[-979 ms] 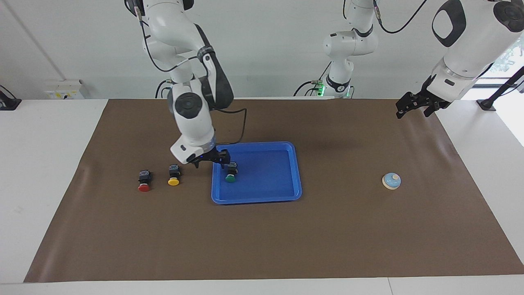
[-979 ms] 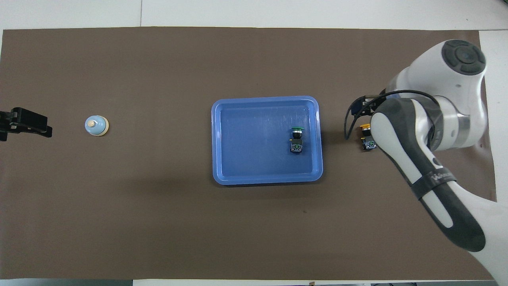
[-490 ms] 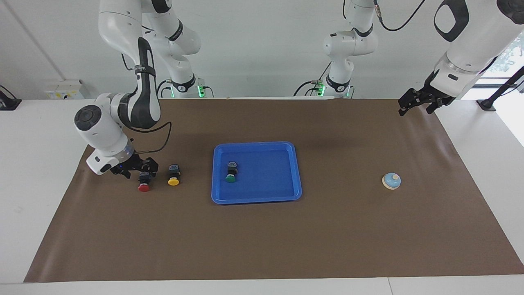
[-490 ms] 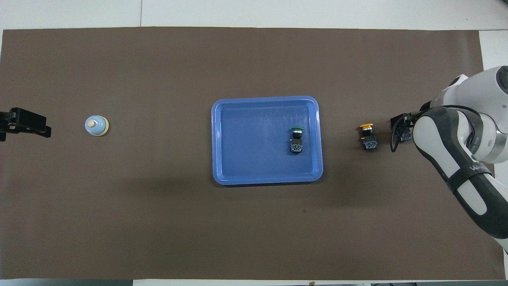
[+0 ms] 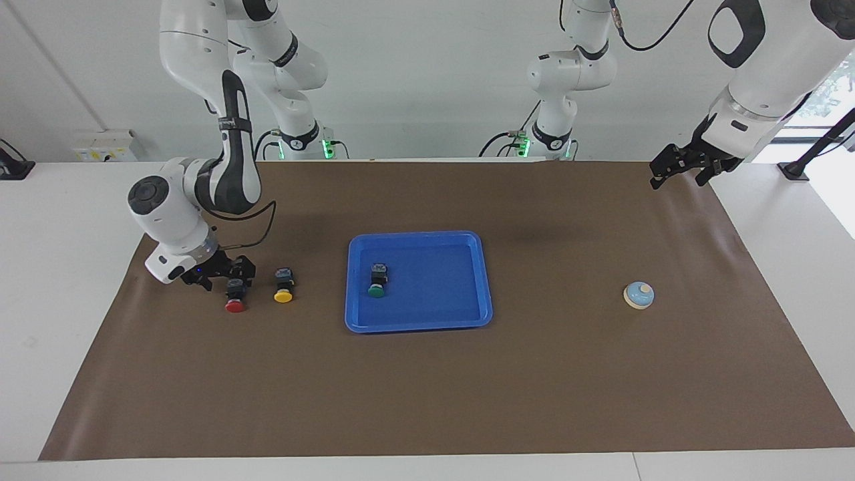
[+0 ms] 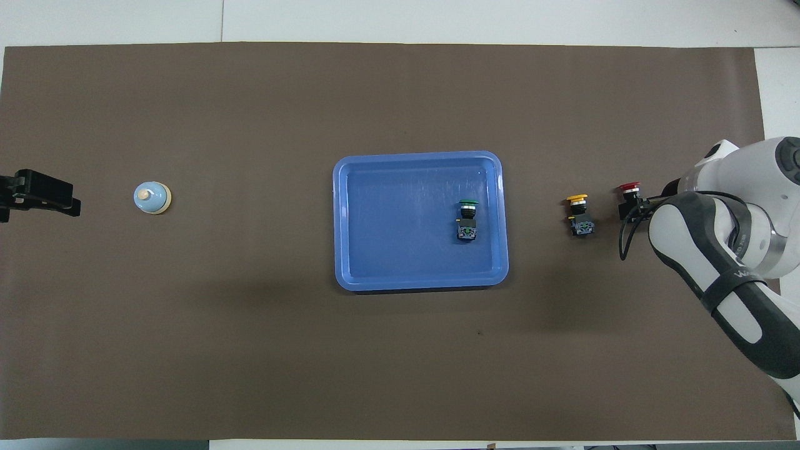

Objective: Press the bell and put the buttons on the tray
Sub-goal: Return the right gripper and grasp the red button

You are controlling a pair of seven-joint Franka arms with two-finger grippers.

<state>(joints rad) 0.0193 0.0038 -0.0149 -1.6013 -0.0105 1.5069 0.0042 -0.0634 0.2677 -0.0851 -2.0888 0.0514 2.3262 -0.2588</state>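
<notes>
A: Brown mat (image 5: 427,387) over white table. Near to far?
B: Green button (image 5: 377,280) in tray (image 5: 467,319); bell (image 5: 638,295) toward left arm's end. Right gripper (image 5: 230,274) at red button's (image 5: 234,295) body; hold unclear. Yellow button (image 5: 284,285) beside. Left gripper (image 5: 681,167) unclenched, waiting, partly cut off overhead.

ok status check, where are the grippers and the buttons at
Right gripper down at red button on the mat. Left gripper open, waiting high. Green button in tray; yellow button outside. Nothing in the way.

High facing view, steep overhead view; both apparently sharing the mat (image 5: 427,374).
</notes>
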